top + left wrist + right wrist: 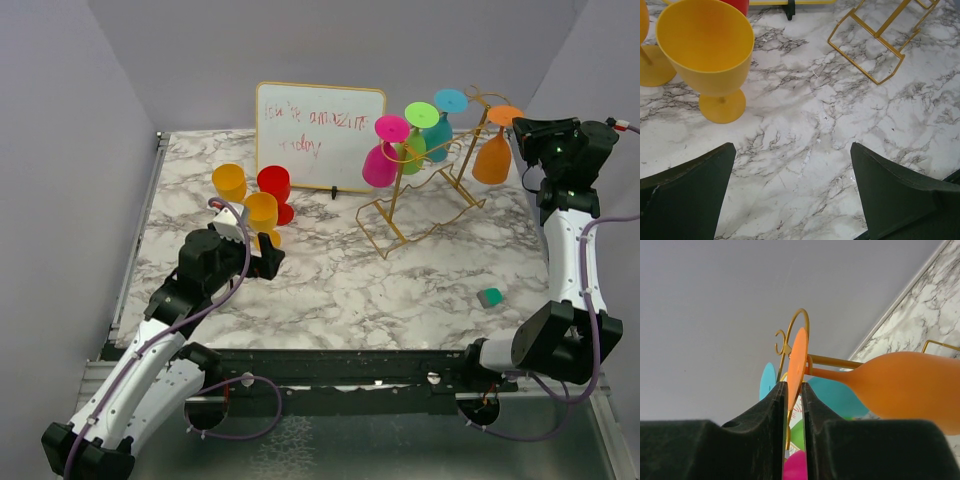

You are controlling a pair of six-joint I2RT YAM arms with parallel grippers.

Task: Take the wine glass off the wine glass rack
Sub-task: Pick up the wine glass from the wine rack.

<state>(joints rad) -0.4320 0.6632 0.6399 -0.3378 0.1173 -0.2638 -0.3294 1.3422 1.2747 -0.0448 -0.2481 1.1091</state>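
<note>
Right gripper (pixel 794 387): orange wine glass (pixel 910 390) foot being pinched, on wine glass rack (pixel 832 360).
Left gripper (pixel 792 150): jaws being held wide.

Dry-erase board (pixel 320 135) upright at back, marble table (pixel 330 290), small teal block (pixel 489 297), perhaps an eraser, front right

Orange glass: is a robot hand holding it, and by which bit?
Yes: the right gripper pinches the orange wine glass by the edge of its flat round foot. The left gripper holds nothing.
</note>
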